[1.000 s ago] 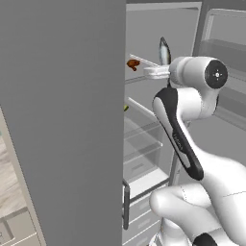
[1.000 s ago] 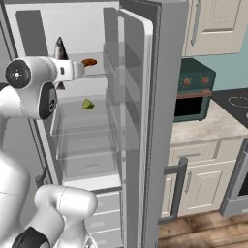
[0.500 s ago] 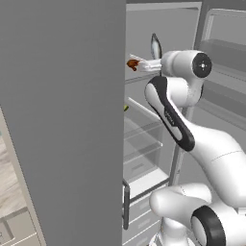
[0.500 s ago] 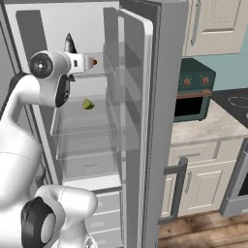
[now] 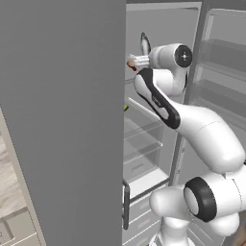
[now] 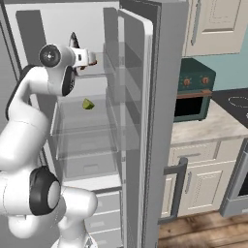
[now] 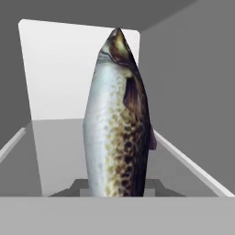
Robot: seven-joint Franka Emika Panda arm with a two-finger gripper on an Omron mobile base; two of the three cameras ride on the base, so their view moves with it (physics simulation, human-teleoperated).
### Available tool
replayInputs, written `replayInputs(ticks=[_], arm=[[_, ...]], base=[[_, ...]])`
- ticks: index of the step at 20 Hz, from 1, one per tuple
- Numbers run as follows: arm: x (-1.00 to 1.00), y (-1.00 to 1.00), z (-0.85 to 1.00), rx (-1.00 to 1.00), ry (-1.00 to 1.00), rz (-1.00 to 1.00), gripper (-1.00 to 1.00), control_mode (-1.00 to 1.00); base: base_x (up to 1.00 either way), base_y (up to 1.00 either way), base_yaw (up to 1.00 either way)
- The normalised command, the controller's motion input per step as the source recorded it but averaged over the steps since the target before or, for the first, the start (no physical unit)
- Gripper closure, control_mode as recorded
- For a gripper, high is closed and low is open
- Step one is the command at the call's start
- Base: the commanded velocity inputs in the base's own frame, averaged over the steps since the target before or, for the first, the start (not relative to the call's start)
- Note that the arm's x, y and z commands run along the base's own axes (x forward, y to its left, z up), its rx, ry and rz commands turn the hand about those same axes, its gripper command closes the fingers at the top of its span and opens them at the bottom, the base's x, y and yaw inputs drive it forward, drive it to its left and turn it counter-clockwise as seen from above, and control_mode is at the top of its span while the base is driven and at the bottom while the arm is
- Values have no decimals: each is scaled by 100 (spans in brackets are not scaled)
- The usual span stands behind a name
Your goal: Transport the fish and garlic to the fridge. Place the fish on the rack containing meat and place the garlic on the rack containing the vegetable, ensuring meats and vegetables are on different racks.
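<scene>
My gripper (image 5: 133, 61) (image 6: 89, 58) is shut on the fish (image 7: 119, 119), a speckled silver and dark fish held upright. Its pointed end sticks up above the hand (image 5: 144, 44) (image 6: 73, 39). The hand reaches into the open fridge (image 6: 140, 97) at the level of the higher glass shelf (image 6: 99, 74) (image 7: 55, 151), the rack containing meat. The reddish-brown meat (image 5: 129, 66) peeks out right at the gripper's tip. One shelf lower lies the yellow-green vegetable (image 6: 87, 103) (image 5: 126, 108). The garlic is out of view.
The fridge's grey left door (image 5: 62, 120) stands close to the arm's left, and the right door with its clear bins (image 6: 121, 72) stands close on the other side. Cabinets, a counter and a green oven (image 6: 193, 94) lie to the right.
The arm has stretched further into the fridge, carrying the fish deeper over the higher shelf toward the meat. The grip on the fish has stayed shut.
</scene>
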Motion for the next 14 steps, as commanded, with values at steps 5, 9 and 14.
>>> replayInputs(ticks=[5,9,14], arm=[[46,9,0,0,4,5,100,-100],[44,0,0,0,2,13,100,-100],[41,0,-12,0,6,11,100,-100]], base=[[0,0,0],[0,0,0],[0,0,0]])
